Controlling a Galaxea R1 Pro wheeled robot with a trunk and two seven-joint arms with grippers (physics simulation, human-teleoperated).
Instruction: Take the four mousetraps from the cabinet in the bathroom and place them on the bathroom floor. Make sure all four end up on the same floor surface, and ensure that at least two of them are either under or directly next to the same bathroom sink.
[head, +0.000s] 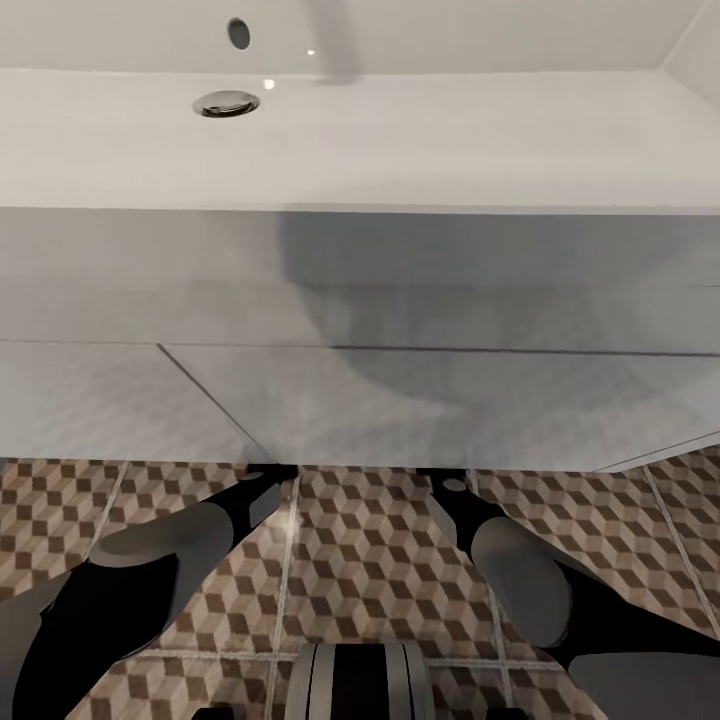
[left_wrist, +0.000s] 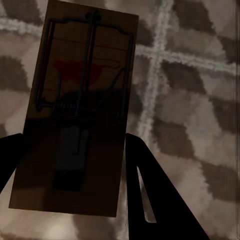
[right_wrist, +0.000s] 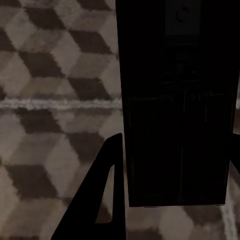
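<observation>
Mousetraps are in both grippers: the left gripper (left_wrist: 70, 150) has its jaws clenched on a mousetrap (left_wrist: 75, 100), a flat brown wooden board with dark wire and a red mark, held over the bathroom floor (left_wrist: 190, 100). The right gripper (right_wrist: 172, 165) grasps a second mousetrap (right_wrist: 177, 110), so shadowed it looks nearly black. Both arms reach beneath the sink (head: 360, 300), probably so the traps land under it.
</observation>
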